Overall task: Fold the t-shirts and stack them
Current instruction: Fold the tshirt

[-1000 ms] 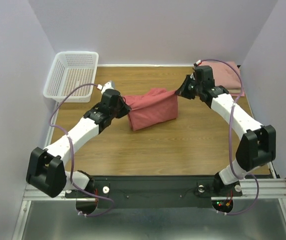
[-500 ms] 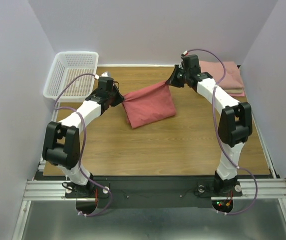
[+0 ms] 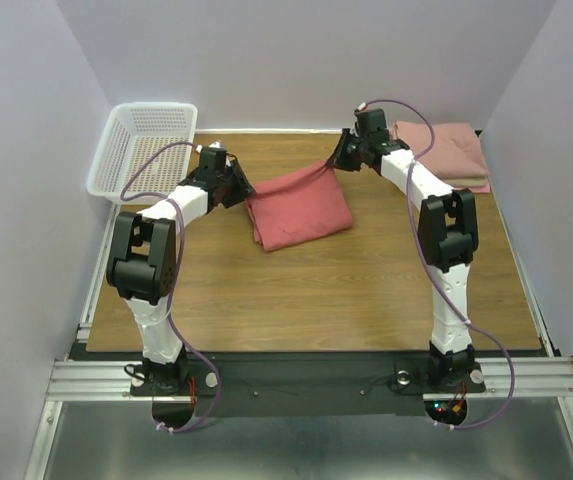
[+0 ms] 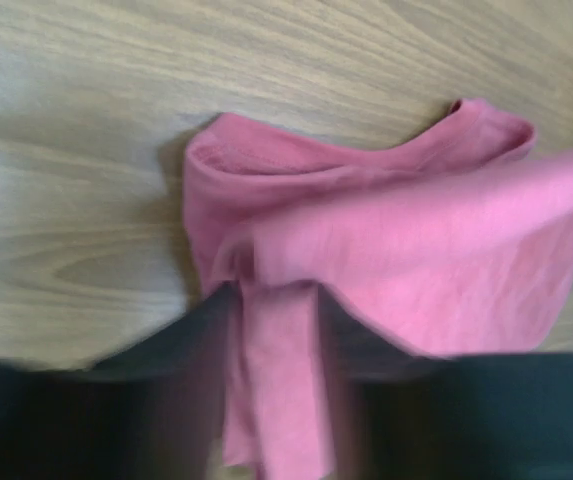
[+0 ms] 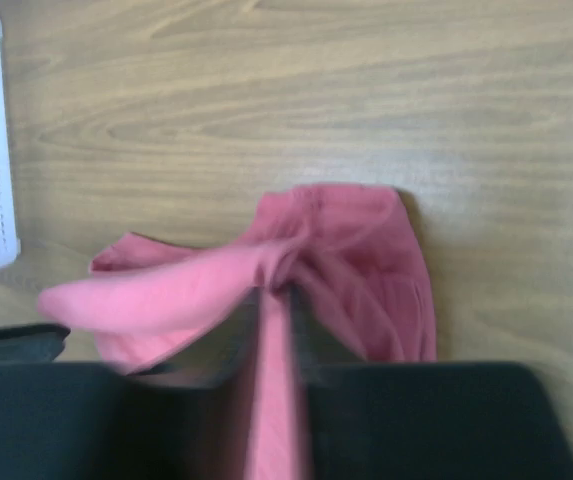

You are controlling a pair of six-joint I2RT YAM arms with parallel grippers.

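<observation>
Coral-red cloth clamped thin between right jaws. In left jaws, a wider strip of same red shirt (image 3: 301, 208), blurred: cannot tell whether gripped or let go. Rest of shirt lying folded in middle of table (image 3: 366, 290), far edge raised off the wood. Best to lower both corners level, release together, avoid dragging fold askew, then carry to pink stack (image 3: 451, 150) at far right.

Folded coral-red t-shirt (image 3: 301, 210) between left tool (image 3: 240, 190) and right tool (image 3: 337, 163)
</observation>
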